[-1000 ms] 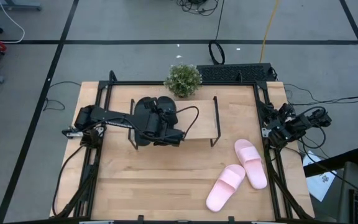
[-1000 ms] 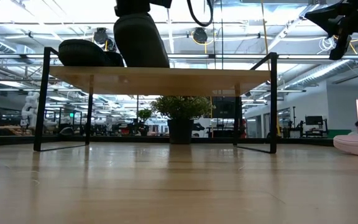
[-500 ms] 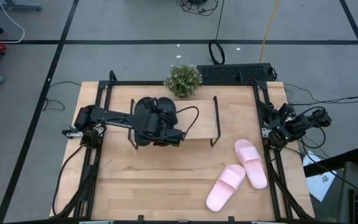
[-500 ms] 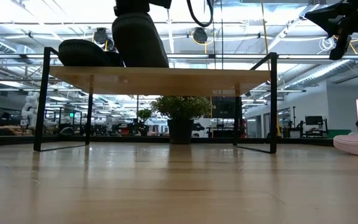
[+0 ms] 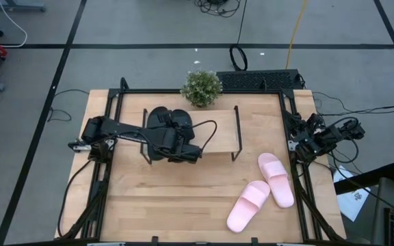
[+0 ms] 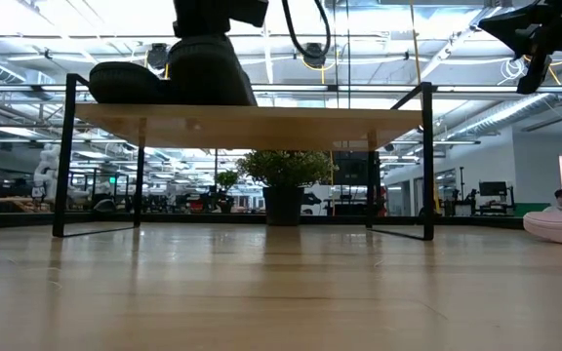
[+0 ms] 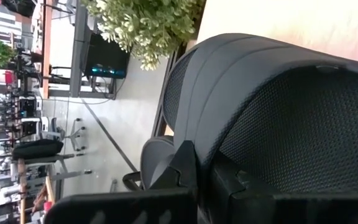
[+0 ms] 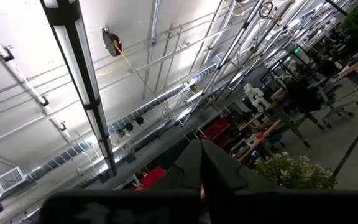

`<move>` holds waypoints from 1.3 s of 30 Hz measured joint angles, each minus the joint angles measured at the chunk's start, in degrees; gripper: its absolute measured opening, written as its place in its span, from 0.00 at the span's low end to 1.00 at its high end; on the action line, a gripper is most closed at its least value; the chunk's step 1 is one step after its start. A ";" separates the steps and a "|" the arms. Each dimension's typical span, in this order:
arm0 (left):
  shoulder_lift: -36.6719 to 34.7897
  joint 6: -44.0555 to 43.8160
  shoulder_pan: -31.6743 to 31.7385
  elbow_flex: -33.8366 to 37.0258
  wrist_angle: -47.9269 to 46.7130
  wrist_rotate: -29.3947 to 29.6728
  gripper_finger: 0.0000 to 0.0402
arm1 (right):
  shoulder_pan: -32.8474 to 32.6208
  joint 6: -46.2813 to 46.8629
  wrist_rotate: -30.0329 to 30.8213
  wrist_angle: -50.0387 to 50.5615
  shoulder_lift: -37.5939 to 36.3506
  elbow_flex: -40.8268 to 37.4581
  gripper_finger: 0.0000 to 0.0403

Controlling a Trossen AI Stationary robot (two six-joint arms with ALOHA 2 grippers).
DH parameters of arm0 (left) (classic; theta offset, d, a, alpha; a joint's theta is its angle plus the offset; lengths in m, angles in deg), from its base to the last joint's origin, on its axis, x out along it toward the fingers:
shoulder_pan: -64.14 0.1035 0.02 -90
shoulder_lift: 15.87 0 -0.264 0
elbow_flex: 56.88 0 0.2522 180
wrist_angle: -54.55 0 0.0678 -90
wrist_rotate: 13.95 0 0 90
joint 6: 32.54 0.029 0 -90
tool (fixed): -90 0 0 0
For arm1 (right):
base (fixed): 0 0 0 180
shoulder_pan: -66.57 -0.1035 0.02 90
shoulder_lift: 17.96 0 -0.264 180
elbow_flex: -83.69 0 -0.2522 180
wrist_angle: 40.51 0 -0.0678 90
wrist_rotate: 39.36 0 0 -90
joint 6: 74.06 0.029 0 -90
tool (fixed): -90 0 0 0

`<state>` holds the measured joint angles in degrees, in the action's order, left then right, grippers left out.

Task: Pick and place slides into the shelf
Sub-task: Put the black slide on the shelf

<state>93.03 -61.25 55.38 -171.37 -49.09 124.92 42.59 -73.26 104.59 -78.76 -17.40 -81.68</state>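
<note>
A black slide [image 5: 172, 132] is held clamped in the fingers of the left gripper [image 5: 180, 145] over the left part of the shelf [image 5: 217, 130], just beside its partner, the other black slide [image 5: 158, 121], which already lies on the board. In the low view the held slide's sole is seen at or just above the board; whether it touches cannot be told. Its long axis runs roughly front to back across the board, in line with its partner.

The two pink slides [image 5: 262, 188] lie on the desk [image 5: 169, 198] near the front right corner, well apart from the shelf, pointing at different angles. The right gripper [image 5: 299, 145] is parked at the desk's right edge with its fingers together on nothing, and is judged much the nearer arm for the pink pair. A plant [image 5: 201, 87] stands behind the shelf.
</note>
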 joint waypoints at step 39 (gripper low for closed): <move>0.00 0.46 0.20 0.24 -0.22 -2.96 0.21 | 0.00 0.00 -0.02 0.02 0.00 0.02 0.00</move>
<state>93.03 -60.79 55.58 -171.13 -49.31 121.96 42.58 -73.26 104.57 -78.74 -17.40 -81.66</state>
